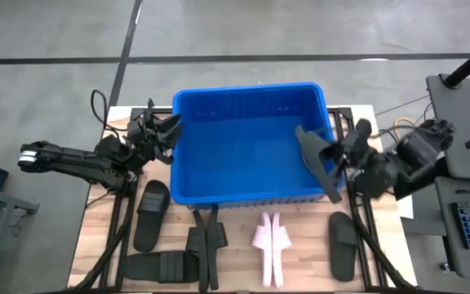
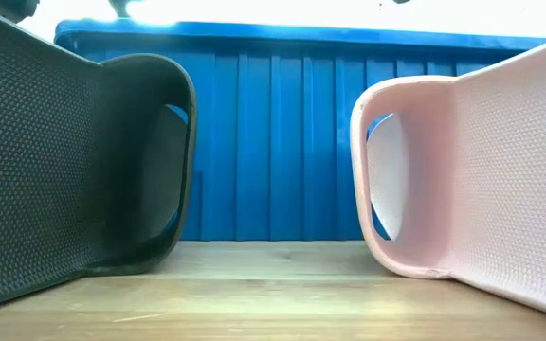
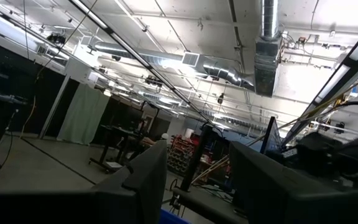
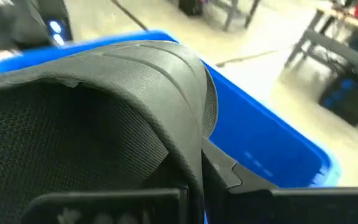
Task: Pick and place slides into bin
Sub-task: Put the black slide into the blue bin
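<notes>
Foam, by its look, so the black slide (image 1: 318,160) your right gripper (image 1: 339,163) pinches over the bin's (image 1: 251,98) right rim should be light and bendy; left gripper (image 1: 163,135), part-open, holds nothing.

Left arm reaches in from the left, its hand (image 1: 166,135) part open and raised. Right arm's hand (image 1: 343,162) is clamped closed, angled inward.
</notes>
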